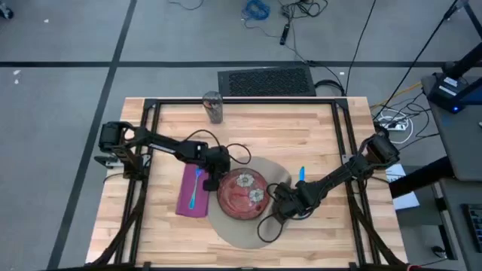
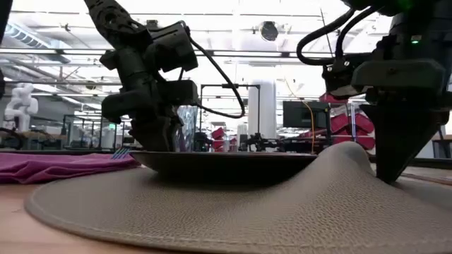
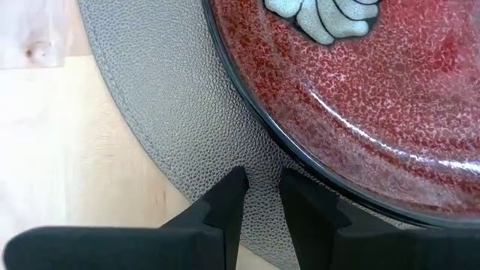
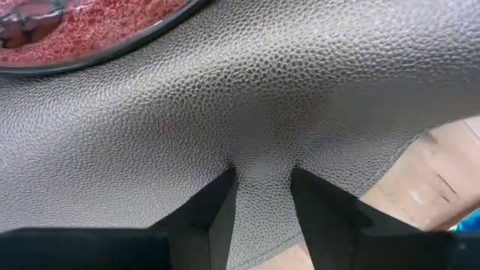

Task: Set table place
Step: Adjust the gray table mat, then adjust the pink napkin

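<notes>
- Table (image 1: pixel 316 132): pale butcher-block top in a black rail frame, filling the centre of the high view.
- Placemat (image 1: pixel 239 229): round, beige, pebbled, at lower centre; its right edge stood raised in a hump in the low view.
- Plate (image 1: pixel 242 193): red, speckled, flower-patterned, resting on the placemat.
- Right gripper (image 4: pixel 261 176): just right of the plate, fingers apart, pressing on the placemat beside its hump.
- Left gripper (image 3: pixel 261 180): at the plate's left rim, fingers nearly together over the placemat edge; whether they clamped it could not be told.
- Napkin (image 1: pixel 192 190): purple, left of the plate, a blue utensil (image 1: pixel 196 188) lying on it.
- Second blue utensil (image 1: pixel 301 174): on the wood, right of the plate.
- Glass (image 1: pixel 213 107): at the table's upper edge.
- Risk, judged: lifting or dragging the placemat could tilt the plate and slide it leftward.
- Risk, judged: uneven pulling could crease the placemat or nudge the napkin.
</notes>
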